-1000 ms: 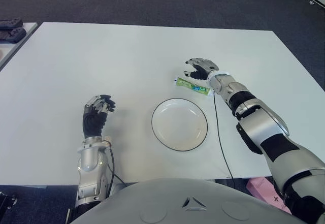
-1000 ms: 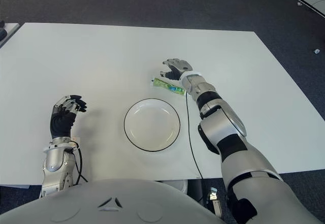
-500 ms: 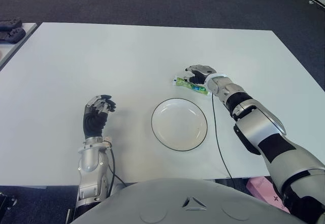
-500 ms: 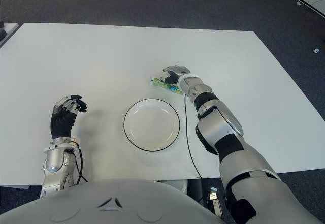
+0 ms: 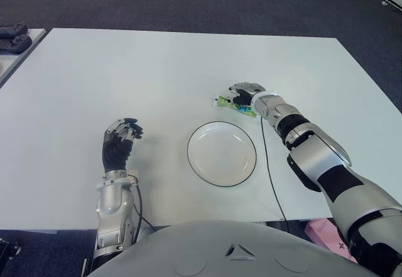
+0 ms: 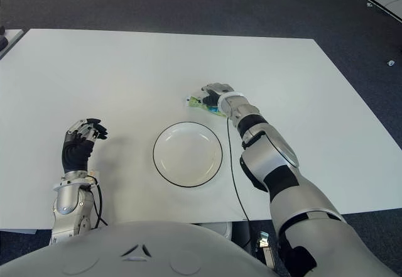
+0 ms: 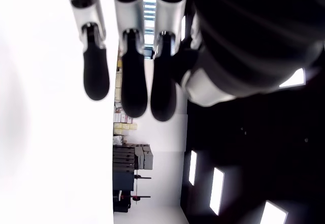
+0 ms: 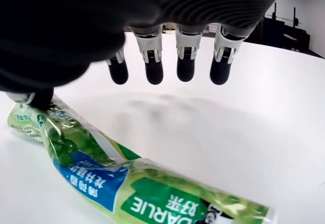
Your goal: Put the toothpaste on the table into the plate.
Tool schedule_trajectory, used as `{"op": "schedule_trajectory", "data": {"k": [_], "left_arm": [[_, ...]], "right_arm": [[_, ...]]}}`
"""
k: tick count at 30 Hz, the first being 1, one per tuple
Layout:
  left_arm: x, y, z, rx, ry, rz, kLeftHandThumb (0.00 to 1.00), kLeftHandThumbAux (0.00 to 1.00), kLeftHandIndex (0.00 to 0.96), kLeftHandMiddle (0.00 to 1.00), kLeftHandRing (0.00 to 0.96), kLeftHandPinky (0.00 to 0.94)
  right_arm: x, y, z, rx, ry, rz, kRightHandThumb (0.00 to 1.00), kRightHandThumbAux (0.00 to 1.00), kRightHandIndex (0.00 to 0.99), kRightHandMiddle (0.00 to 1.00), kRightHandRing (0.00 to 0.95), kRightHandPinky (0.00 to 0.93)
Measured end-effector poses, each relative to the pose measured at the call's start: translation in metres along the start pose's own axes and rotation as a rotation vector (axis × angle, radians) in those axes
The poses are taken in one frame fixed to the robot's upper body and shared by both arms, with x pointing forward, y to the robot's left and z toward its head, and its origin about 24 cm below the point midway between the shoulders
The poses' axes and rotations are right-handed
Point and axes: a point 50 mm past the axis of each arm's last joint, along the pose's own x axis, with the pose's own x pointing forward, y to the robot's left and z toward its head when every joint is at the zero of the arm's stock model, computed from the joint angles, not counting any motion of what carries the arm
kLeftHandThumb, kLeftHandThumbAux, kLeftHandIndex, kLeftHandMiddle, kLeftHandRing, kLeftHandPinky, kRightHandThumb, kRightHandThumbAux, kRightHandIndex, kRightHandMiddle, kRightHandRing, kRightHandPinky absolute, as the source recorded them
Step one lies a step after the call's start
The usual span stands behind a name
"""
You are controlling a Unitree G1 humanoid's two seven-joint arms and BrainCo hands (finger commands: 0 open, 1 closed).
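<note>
The toothpaste [image 8: 142, 188] is a green tube with a blue and green label, lying flat on the white table [image 5: 125, 70] just beyond the plate's far right rim. My right hand [image 5: 246, 92] hovers low over its right end; in the right wrist view the fingers [image 8: 186, 66] hang spread above the table past the tube and the thumb touches its side. Only the tube's left part [image 5: 225, 102] and near side show in the eye views. The white plate [image 5: 221, 155] with a dark rim sits empty at the table's front centre. My left hand [image 5: 119, 142] shows left of the plate, curled, holding nothing.
A thin black cable [image 5: 269, 164] runs from my right wrist over the table's front edge, right of the plate. Dark controllers [image 5: 14, 35] lie on a separate table at the far left. A pink object [image 5: 323, 232] sits on the floor at the lower right.
My right hand has dropped and shifted slightly left, onto the toothpaste's right end, covering more of it. The tube, plate and left hand have stayed put.
</note>
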Motion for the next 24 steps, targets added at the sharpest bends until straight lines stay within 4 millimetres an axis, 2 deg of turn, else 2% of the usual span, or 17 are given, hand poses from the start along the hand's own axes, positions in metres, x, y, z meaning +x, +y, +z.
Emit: {"op": "schedule_trajectory", "data": {"k": [10, 24], "left_arm": [[0.001, 0.0, 0.001, -0.016, -0.003, 0.002, 0.706, 0.719, 0.438, 0.568, 0.568, 0.544], [0.002, 0.0, 0.001, -0.017, -0.008, -0.001, 0.706, 0.719, 0.437, 0.568, 0.57, 0.534]], "right_arm": [[0.0, 0.003, 0.001, -0.008, 0.004, 0.023, 0.509, 0.145, 0.0, 0.0, 0.0, 0.0], [-0.004, 0.026, -0.002, -0.032, 0.004, 0.03, 0.432, 0.173, 0.0, 0.0, 0.0, 0.0]]}}
